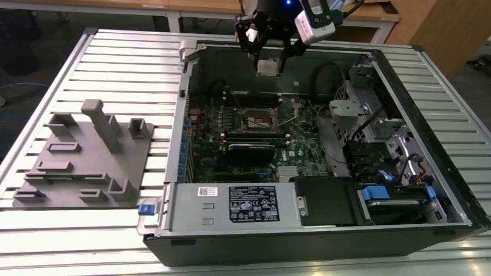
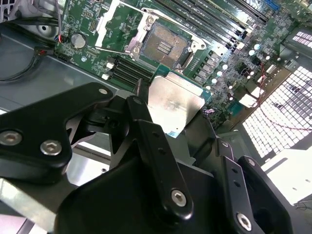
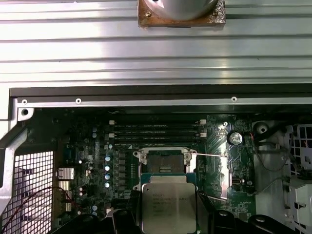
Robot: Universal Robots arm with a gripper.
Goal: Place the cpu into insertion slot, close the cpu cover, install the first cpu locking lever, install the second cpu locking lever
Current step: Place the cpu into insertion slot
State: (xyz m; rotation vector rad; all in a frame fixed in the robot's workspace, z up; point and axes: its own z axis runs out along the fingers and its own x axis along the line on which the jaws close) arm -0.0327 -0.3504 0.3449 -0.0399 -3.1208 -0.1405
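Gripper (image 1: 268,62) pinches the cpu (image 3: 168,207) flat, metal top upward, above the insertion slot (image 3: 165,161).

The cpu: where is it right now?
In the exterior view the cpu is clamped in the gripper, in the air over the open computer case, clear of the empty insertion slot.

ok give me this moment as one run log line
gripper: shut on chip | chip: held above open computer case, not seated | socket: empty, contacts exposed
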